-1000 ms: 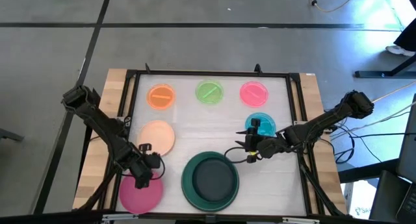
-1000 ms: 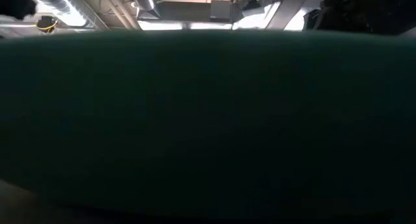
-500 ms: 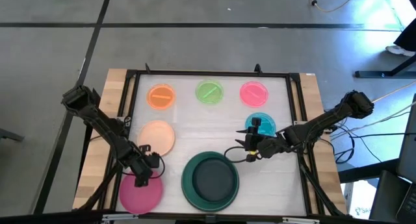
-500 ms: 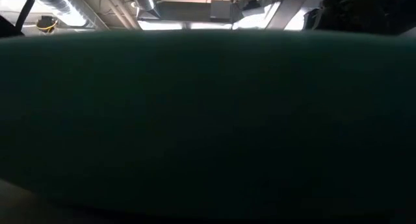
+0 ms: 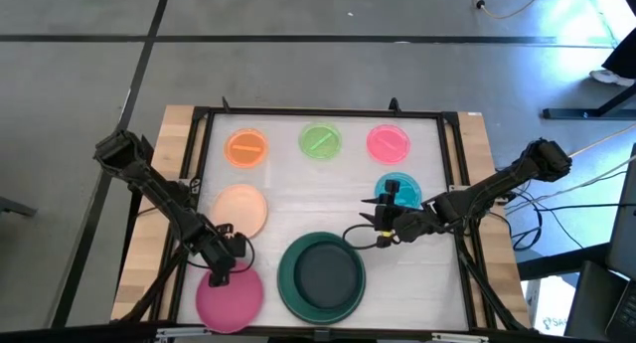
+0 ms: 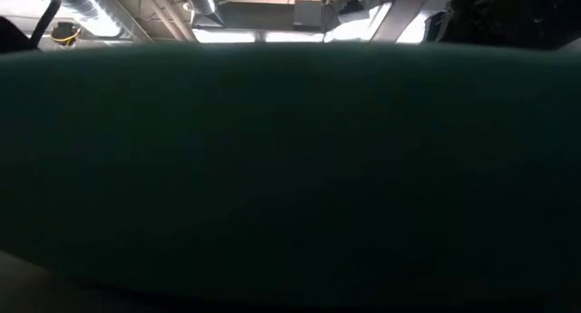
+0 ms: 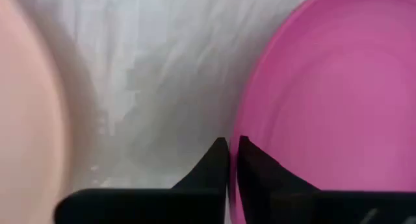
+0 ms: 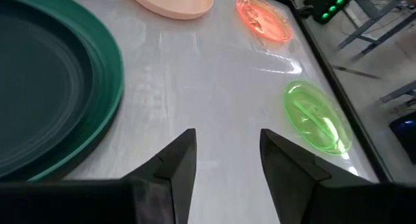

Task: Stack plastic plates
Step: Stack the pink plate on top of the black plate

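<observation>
My left gripper (image 5: pixel 220 270) is shut on the large magenta plate (image 5: pixel 229 295) at the table's near left. The dark green plate (image 5: pixel 321 276) lies at the near middle with a darker plate (image 5: pixel 323 273) in it. My right gripper (image 5: pixel 381 227) is open and empty, above the table between the dark green plate and the small teal plate (image 5: pixel 401 192). The peach plate (image 5: pixel 241 210) lies flat behind the magenta one. The small orange (image 5: pixel 246 147), green (image 5: pixel 319 141) and pink (image 5: pixel 388 141) plates lie in a row at the far side. My left gripper pinches the magenta plate's far rim (image 7: pixel 246 113) between its two fingers, one finger over the plate's inside and one outside it. The fingers come from above, slanting from the table's far left. I cannot tell whether the plate is lifted or lies on the table.
A black frame (image 5: pixel 318 112) runs around the white work surface. The dark green plate's wall (image 6: pixel 290 168) fills the low view. Bare surface (image 5: pixel 318 199) lies in the middle between the plates.
My left gripper has gone a little toward the table's right edge, and has shut on the magenta plate. The plate has shifted with it toward the dark green plate.
</observation>
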`<action>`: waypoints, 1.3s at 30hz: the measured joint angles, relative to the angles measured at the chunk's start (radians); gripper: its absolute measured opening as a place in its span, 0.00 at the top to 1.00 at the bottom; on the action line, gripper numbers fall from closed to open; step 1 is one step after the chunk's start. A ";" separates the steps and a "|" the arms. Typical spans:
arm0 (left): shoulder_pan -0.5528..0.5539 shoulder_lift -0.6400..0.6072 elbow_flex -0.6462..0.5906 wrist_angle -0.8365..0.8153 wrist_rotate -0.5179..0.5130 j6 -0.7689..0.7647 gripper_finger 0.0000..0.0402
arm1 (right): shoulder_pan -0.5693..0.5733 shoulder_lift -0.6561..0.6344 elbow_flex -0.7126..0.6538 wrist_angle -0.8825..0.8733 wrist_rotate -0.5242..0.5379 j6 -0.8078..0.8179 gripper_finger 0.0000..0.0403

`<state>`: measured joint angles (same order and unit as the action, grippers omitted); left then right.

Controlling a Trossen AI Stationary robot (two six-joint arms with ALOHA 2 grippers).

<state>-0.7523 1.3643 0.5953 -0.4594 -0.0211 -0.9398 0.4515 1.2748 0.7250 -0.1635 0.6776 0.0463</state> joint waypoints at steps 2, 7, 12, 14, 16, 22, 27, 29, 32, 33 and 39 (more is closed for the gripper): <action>0.005 -0.003 0.003 0.020 0.009 -0.001 0.98 | 0.000 0.000 0.000 -0.001 0.017 0.000 0.60; 0.012 -0.042 0.046 -0.003 -0.005 0.012 0.98 | 0.000 0.000 0.000 -0.004 0.028 0.000 0.60; 0.012 -0.118 0.094 -0.008 -0.060 0.039 0.98 | 0.000 0.000 0.000 -0.005 0.028 0.000 0.60; 0.012 -0.150 0.115 -0.008 -0.096 0.060 0.98 | 0.000 0.000 0.000 -0.005 0.027 0.000 0.60; 0.013 -0.172 0.139 -0.003 -0.146 0.089 0.98 | 0.000 0.000 0.000 -0.004 0.027 0.000 0.60; 0.032 -0.189 0.196 0.018 -0.317 0.156 0.98 | 0.000 0.000 0.000 -0.004 0.027 0.000 0.60; 0.097 -0.169 0.196 0.137 -0.395 0.236 0.98 | 0.000 0.000 0.000 -0.004 0.026 0.001 0.60; 0.126 -0.148 0.196 0.204 -0.418 0.291 0.98 | 0.000 0.000 0.000 -0.004 0.026 0.001 0.60; 0.170 -0.106 0.196 0.303 -0.443 0.398 0.98 | 0.000 0.000 0.000 -0.004 0.026 0.002 0.60; 0.185 -0.088 0.196 0.347 -0.444 0.436 0.98 | 0.000 0.000 0.000 -0.004 0.026 0.002 0.60; 0.272 0.041 0.196 0.603 -0.440 0.609 0.98 | 0.000 0.000 0.000 -0.003 0.001 0.002 0.60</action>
<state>-0.4807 1.4051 0.7914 0.1432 -0.4611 -0.3306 0.4511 1.2751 0.7254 -0.1665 0.6788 0.0479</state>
